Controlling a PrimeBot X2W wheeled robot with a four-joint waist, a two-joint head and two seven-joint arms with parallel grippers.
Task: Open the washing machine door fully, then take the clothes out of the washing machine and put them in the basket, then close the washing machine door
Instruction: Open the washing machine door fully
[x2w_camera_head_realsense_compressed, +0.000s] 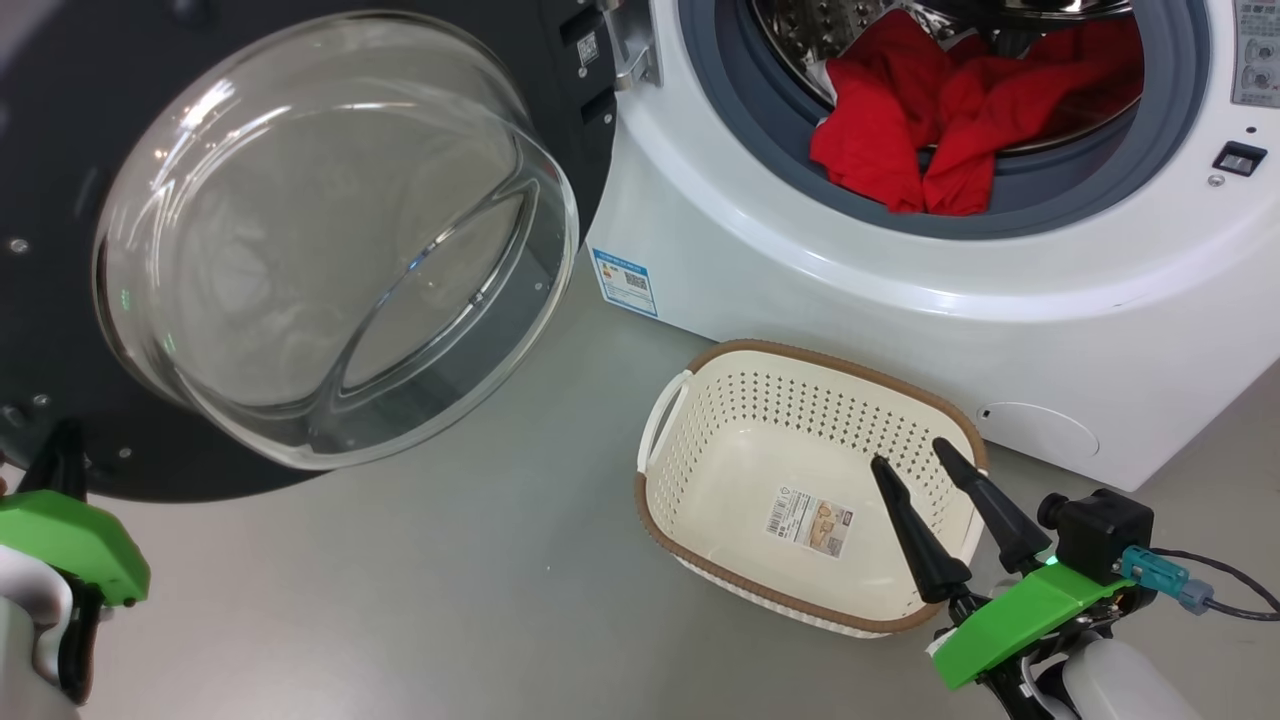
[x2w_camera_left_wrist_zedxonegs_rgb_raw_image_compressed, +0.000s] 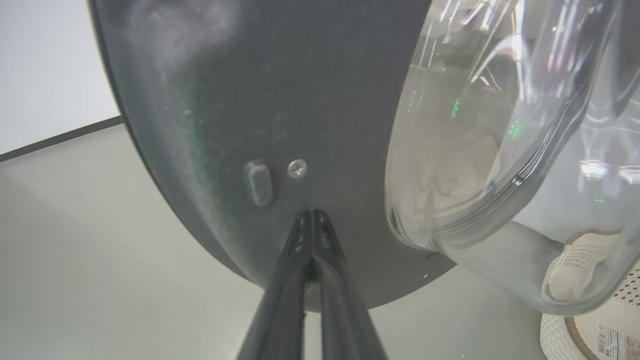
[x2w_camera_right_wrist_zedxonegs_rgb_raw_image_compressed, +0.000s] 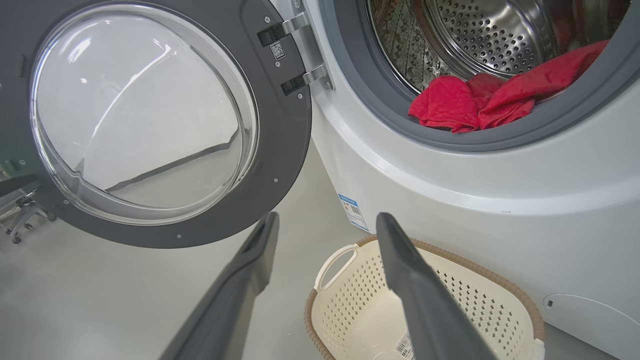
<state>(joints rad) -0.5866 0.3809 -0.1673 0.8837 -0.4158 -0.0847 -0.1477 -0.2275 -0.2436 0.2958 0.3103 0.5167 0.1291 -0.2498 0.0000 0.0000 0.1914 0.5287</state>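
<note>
one door (x2w_camera_head_realsense_compressed: 330, 240), rim cut off

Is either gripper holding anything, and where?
Nothing is held: left gripper shut, tips at the black rim of the washing machine door; right gripper open, empty.

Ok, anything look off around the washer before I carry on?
Just the clothes: red fabric droops out over the grey rubber ring. The washing machine door and basket look intact.

Smooth grey floor (x2w_camera_head_realsense_compressed: 500, 560), white wall (x2w_camera_left_wrist_zedxonegs_rgb_raw_image_compressed: 50, 60)
</note>
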